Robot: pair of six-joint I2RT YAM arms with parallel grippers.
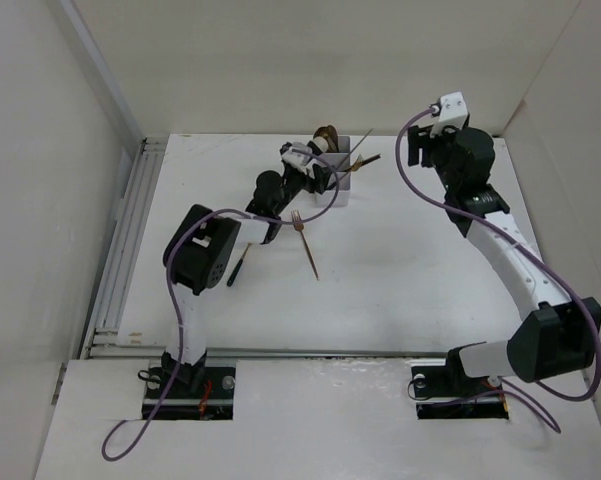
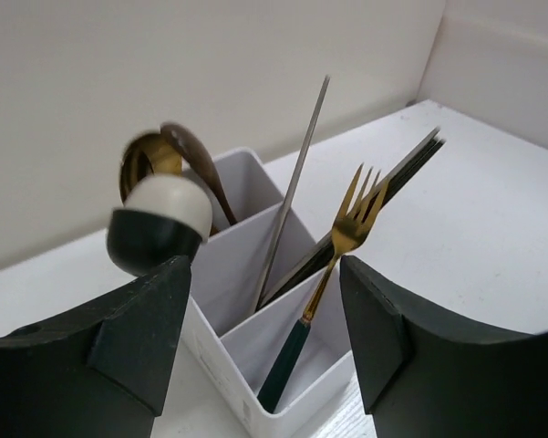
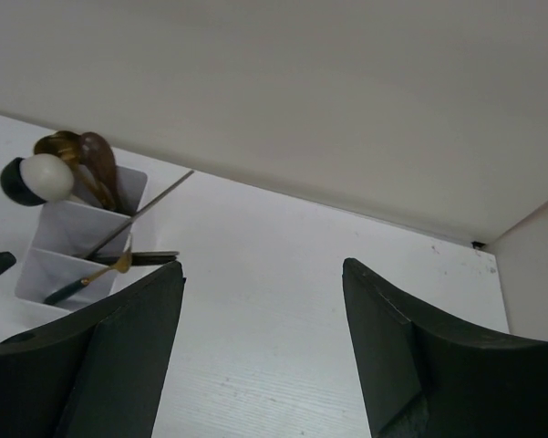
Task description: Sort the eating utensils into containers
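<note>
Standing near the back wall, the organizer has open table to its right. Over it the left gripper hovers, fingers apart, with the gold fork loose inside. The right gripper gapes empty, well right.

The organizer is white, the green-handled fork gold

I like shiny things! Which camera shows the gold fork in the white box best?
The left wrist view: the gold fork stands close up in the nearest compartment of the white box, prongs and green handle clear. The right wrist view shows it small and distant. The top view doesn't show it clearly.
</note>
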